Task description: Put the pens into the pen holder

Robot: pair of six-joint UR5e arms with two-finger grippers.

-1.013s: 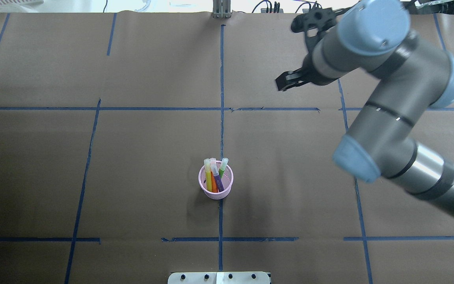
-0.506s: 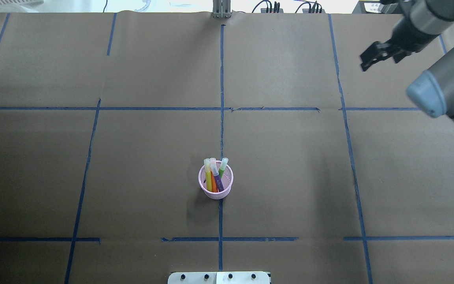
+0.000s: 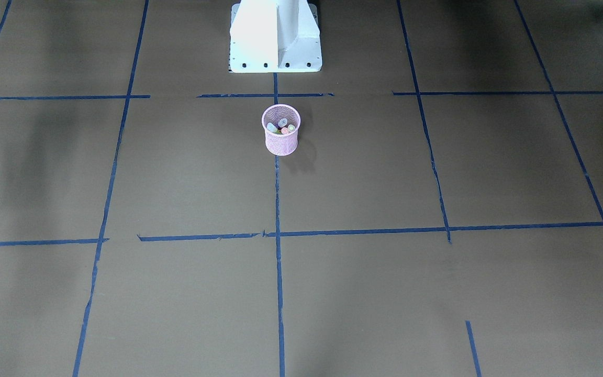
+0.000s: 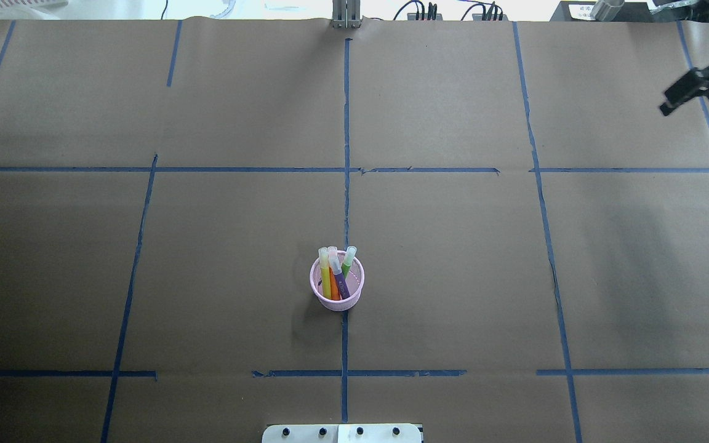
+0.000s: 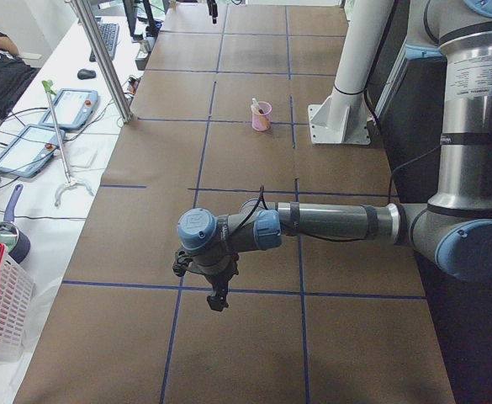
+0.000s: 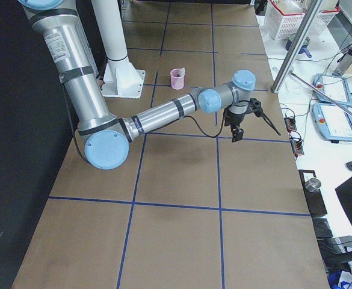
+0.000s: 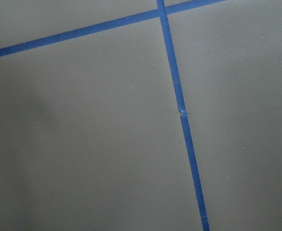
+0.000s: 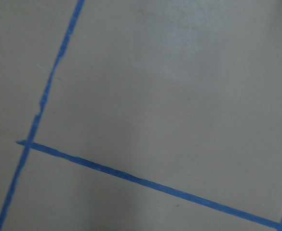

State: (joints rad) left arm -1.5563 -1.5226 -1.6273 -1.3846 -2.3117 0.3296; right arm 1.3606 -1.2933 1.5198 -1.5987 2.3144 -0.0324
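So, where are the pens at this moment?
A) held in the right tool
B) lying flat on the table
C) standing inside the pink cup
C: the pens stand inside the pink cup, with their pale cap ends sticking up above its rim.

No legible text; label (image 5: 474, 77) on left arm (image 5: 330, 220) unreadably small.

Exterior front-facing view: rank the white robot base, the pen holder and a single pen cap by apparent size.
1. white robot base: largest, even though the top edge crops it.
2. pen holder: clearly smaller.
3. pen cap: smallest, a small dot inside the holder's rim.
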